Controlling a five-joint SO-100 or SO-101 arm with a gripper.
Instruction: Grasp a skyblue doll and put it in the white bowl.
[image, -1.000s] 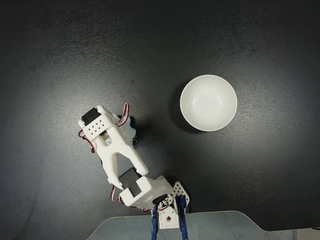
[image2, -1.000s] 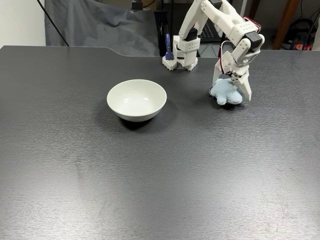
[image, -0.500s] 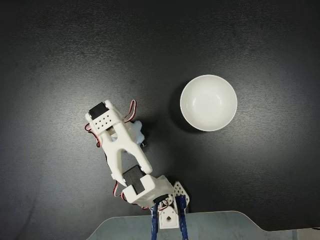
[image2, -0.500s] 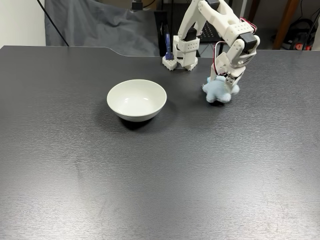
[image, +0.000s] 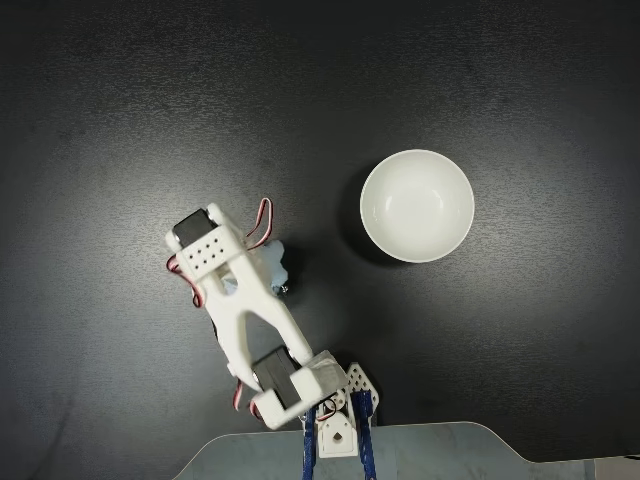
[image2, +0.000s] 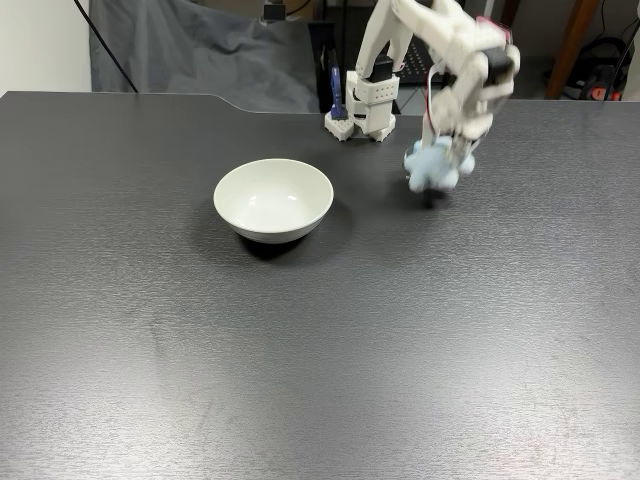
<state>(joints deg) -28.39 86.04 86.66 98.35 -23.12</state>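
In a fixed view that looks straight down on a dark table, a white robot arm reaches up and to the left from its base at the bottom edge. Red wires loop beside its wrist. A small patch of the skyblue doll shows at the right side of the wrist, with most of the toy hidden under the arm. The gripper itself is hidden below the wrist, so the jaws cannot be judged from above. The white bowl sits to the upper right, well apart from the arm, its smooth inside bare. A pale sheet lies along the bottom edge behind the arm's base.

In a fixed view from the far side of the table, looking back at the arm, the white bowl stands left of centre with a dark shadow beneath it. The arm bends down from the top of the frame, slightly blurred. Its gripper points down with the jaws clamped on the skyblue doll. The doll hangs clear of the table surface, with a small shadow below it, to the right of the bowl and apart from it. Grey cloth hangs behind the table at the upper left.
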